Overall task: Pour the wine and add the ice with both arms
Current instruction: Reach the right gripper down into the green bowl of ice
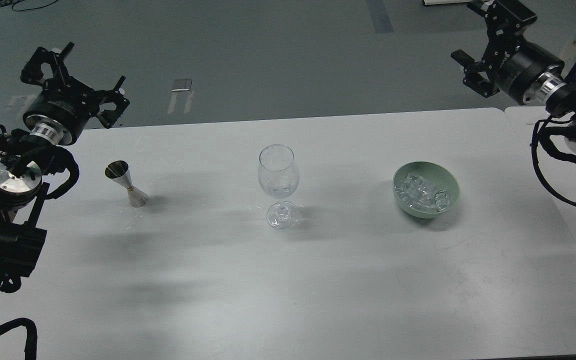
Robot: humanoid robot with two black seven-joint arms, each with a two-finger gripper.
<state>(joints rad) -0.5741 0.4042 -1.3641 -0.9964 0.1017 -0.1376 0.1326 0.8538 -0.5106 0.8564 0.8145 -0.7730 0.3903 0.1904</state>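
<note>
Three obstacles stood in a row across mid table (288, 300), well apart: steel jigger (127, 183) at left, tall stemmed glass (278, 185) in centre, green bowl (426, 189) w/ ice (423, 194) at right. Wide gaps lay btwn each pair. Whole near half of table was open, as was the far strip behind the row. Left gripper (75, 75) and right gripper (478, 47) hung at far corners, above and away from all three.
</note>
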